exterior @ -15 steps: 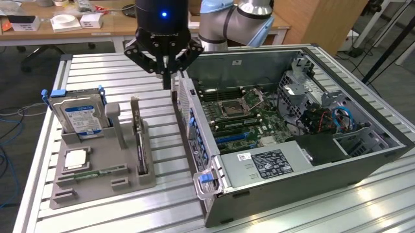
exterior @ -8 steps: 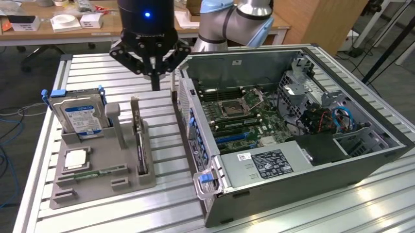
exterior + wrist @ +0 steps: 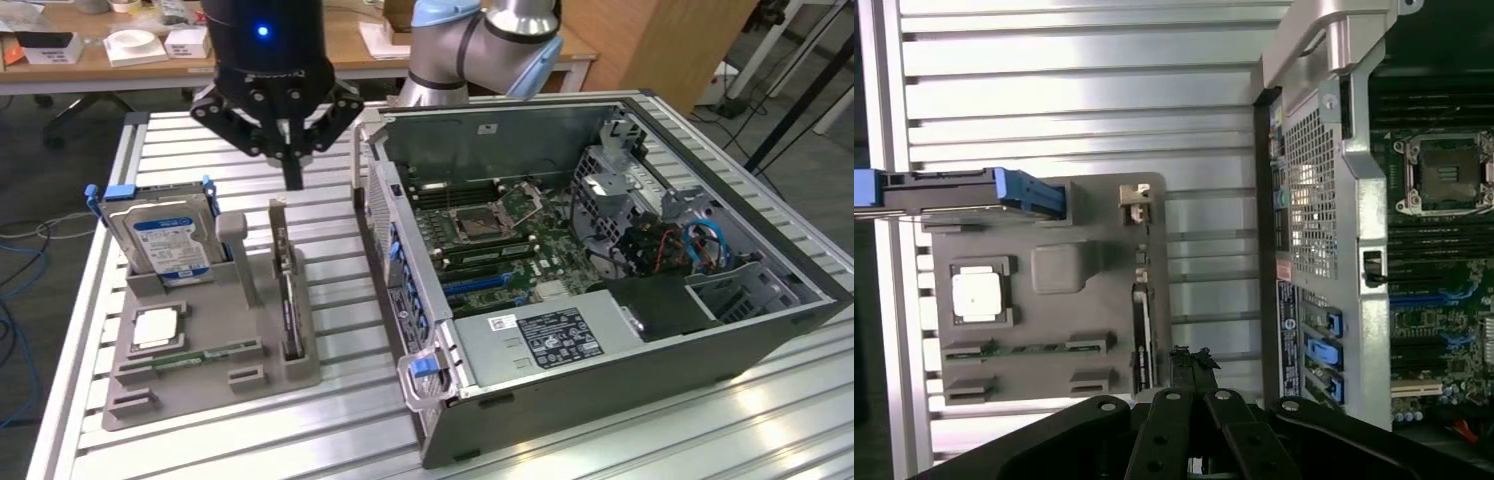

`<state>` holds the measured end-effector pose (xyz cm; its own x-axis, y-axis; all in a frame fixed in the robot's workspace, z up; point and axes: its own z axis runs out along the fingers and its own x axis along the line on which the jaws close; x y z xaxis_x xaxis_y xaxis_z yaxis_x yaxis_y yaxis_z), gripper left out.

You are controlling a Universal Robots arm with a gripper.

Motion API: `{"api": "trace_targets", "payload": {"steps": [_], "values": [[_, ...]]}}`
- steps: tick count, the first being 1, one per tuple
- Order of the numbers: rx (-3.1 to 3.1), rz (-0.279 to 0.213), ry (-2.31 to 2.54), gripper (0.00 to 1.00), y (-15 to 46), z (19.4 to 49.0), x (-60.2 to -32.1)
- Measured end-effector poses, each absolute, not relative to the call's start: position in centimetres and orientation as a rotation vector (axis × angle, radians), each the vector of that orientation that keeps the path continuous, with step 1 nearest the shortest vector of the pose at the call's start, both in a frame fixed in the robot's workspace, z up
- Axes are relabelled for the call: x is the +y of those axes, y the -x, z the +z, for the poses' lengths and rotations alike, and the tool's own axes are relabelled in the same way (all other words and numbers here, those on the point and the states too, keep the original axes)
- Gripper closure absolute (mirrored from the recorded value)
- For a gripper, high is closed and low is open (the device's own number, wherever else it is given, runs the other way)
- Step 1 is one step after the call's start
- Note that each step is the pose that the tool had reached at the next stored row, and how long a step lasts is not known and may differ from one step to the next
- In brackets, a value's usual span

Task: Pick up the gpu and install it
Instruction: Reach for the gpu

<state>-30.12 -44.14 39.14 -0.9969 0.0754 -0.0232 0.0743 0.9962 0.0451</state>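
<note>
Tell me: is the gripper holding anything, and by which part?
Nothing is held. The gripper is shut and empty, hanging near the gpu, which stands on edge in the gray tray.

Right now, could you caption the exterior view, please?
Shut hand hovers near the gpu, upright in its grey holder.

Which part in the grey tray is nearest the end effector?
The gpu: thin dark card on edge, nearly under the end effector; the hard drive stands farther.

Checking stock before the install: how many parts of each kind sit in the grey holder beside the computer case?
Hard drive: 1
gpu: 1
Processor chip: 1
Memory stick: 1
Total: 4
</note>
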Motion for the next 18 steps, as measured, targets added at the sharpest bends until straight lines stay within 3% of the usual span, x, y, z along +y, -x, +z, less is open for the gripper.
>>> {"api": "trace_targets", "payload": {"steps": [18], "values": [[3.114, 0.069, -0.117, 0.89, 33.2, 39.1, -44.1]]}}
